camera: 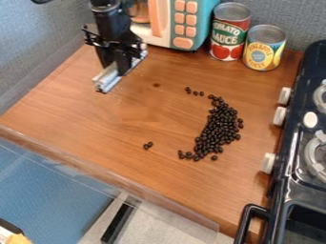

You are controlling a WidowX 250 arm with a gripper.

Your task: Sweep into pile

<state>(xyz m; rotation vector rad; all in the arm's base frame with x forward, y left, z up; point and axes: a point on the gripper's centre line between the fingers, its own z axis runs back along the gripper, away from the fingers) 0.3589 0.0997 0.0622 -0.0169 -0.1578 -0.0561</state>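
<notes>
The small, dark, glossy beans (219, 126) lie on the brown wood-grain bench (83, 119), right of its middle, in a crescent that bulges toward the stove. They crowd so closely along its thick middle and lower part that single beans are hard to count. A thin, broken line of beans trails off from the upper end toward the left, and a few loose beans (147, 145) sit well apart, to the left of the lower end. The black robot hand (119, 69) is over the upper left of the bench, its arm cut off by the top edge. Below it a long, narrow, grey-silver bar (107, 81) lies at a slant, its middle partly hidden by the hand. The hand is closed on the bar. Behind, the arm covers part of a teal and white toy microwave with peach buttons (185, 24), whose top is cut off. Beside it stand 2 metal cans: a taller red and green can (229, 35) and a shorter yellow and blue can (264, 50). At the right, a black stove with white knobs (296, 157) runs out of view. At the lower left corner, a yellow-orange object (16, 238) is too cut off to identify.
</notes>
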